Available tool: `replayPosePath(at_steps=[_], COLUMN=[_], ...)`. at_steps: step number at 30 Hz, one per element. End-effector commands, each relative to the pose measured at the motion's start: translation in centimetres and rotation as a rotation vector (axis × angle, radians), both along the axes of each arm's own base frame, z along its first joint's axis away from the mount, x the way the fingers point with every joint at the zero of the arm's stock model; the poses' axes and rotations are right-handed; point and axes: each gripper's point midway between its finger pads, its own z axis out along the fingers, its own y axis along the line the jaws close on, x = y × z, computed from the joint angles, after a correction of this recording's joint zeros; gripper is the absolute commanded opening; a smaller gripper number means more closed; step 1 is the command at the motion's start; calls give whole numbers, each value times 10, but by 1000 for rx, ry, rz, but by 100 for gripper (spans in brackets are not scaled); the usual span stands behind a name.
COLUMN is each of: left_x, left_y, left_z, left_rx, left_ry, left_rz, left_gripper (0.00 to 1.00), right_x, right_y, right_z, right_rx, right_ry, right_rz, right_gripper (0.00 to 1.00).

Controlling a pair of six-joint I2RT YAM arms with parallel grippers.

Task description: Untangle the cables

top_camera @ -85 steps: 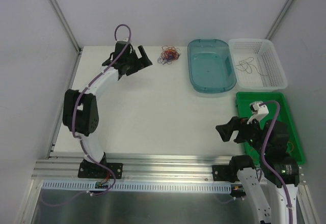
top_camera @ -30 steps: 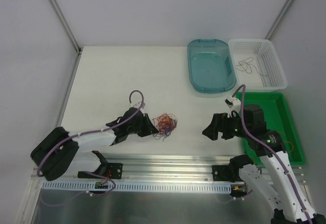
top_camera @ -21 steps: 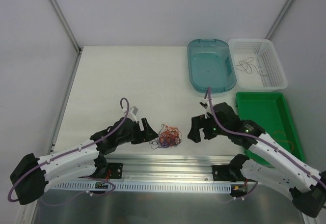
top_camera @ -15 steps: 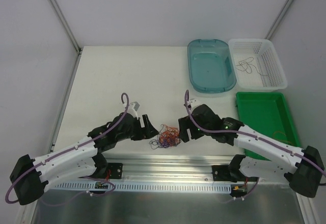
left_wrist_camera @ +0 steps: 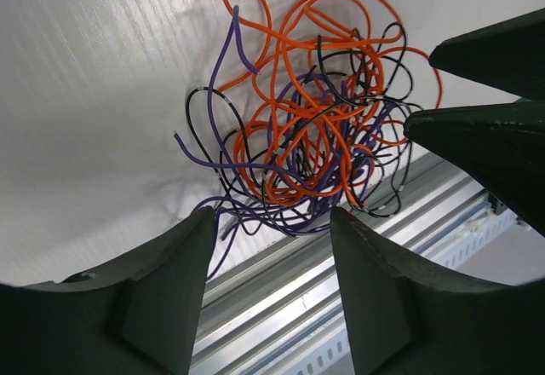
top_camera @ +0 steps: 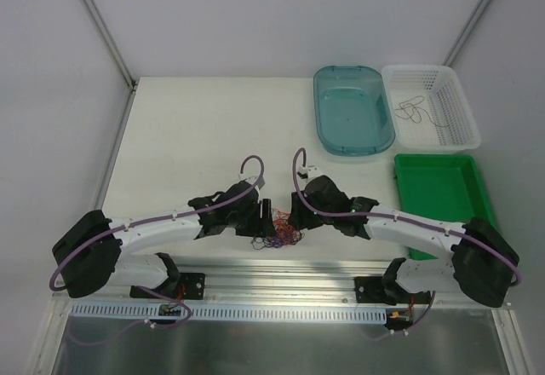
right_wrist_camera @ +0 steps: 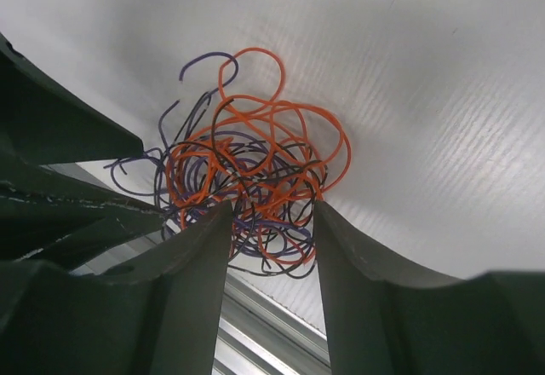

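Left gripper [top_camera: 263, 214]: my fingers are spread, tips down at the near edge of the tabletop [top_camera: 196, 128], roughly mid-width. In the left wrist view the gripper [left_wrist_camera: 272, 222] straddles only the lowest loops of the cables [left_wrist_camera: 311, 128]. The pads touch nothing that I can see.

Cables [top_camera: 277, 237]: one loose, roundish clump with no real long axis, at most a little wider along the near edge than deep. It lies on the white tabletop just beside the aluminium rail [top_camera: 281, 271]. The strands are hair-thin, smooth and curly, in orange, purple and black.
- The top view shows only a small loose orange and purple tangle between both grippers.
- The left wrist view resolves single strands. One purple end points away from my fingers and another points sideways out of the clump.
- In the right wrist view of the cables [right_wrist_camera: 251, 175], a purple hook and an open orange loop stand out on the far side.

Right gripper [top_camera: 294, 215]: fingers apart, narrower than the left. At the wrist the gripper [right_wrist_camera: 272, 215] has several strands in its gap. Pinch not confirmed.

Far right corner of the tabletop:
- A translucent teal tub [top_camera: 328, 119].
- A white lattice basket [top_camera: 456, 85] holding one dark strand [top_camera: 415, 109].
- A green tray [top_camera: 443, 189], nearer to me than the basket.
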Motion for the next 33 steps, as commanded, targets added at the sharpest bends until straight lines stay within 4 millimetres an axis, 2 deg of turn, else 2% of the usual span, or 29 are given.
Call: replayPosePath(at_steps=[1, 6, 7, 8, 11, 12, 13, 17, 19, 20, 22, 24, 26, 27, 29, 31, 32, 33], left_x=[-1, 3, 4, 5, 10, 11, 14, 22, 28, 32, 39, 45, 54, 58, 66, 72, 78, 78], left_y=[-15, -17, -17, -17, -16, -14, -13, -4, 1, 6, 16, 28, 44, 49, 67, 79, 88, 95], left_z=[2, -12, -13, -15, -18, -19, -19, -19, -13, -11, -1, 7, 12, 18, 21, 30, 32, 36], left_rx=[-25, -7, -7, -6, 2, 8, 15, 35, 32, 41, 45, 65, 86, 79, 99, 102, 111, 122], left_ry=[0, 22, 22, 24, 11, 8, -2, -49, -87, -105, -139, -169, -185, -203, -200, -229, -239, -247], left_rz=[-38, 0, 10, 15, 45, 53, 69, 116, 133, 151, 172, 190, 226, 233, 279, 298, 325, 336], left_gripper=[56, 44, 42, 34, 19, 5, 0, 0, 0, 0, 0, 0, 0, 0, 0, 0, 0, 0], right_x=[1, 3, 2, 3, 1, 0, 2, 13, 16, 18, 25, 29, 34, 32, 32, 29, 24, 22], right_y=[16, 24, 23, 24, 22, 20, 18, -5, -24, -43, -56, -81, -100, -111, -132, -140, -142, -144], right_z=[-4, -8, -9, -9, -6, -6, -4, 14, 36, 39, 81, 105, 147, 153, 186, 209, 232, 244], right_rx=[61, 49, 44, 45, 46, 40, 38, -12, -49, -113, -82, -132, -111, -134, -110, -76, -13, 9], right_ry=[30, 51, 54, 53, 50, 52, 45, -46, -101, -131, -221, -295, -392, -403, -465, -504, -532, -555], right_rz=[-19, -8, -7, -7, -7, -7, -15, -82, -116, -158, -200, -242, -295, -309, -360, -365, -363, -353], right_gripper=[46, 40, 31, 28, 13, 10, 2, 1, 1, 1, 1, 1, 1, 1, 1, 1, 1, 1])
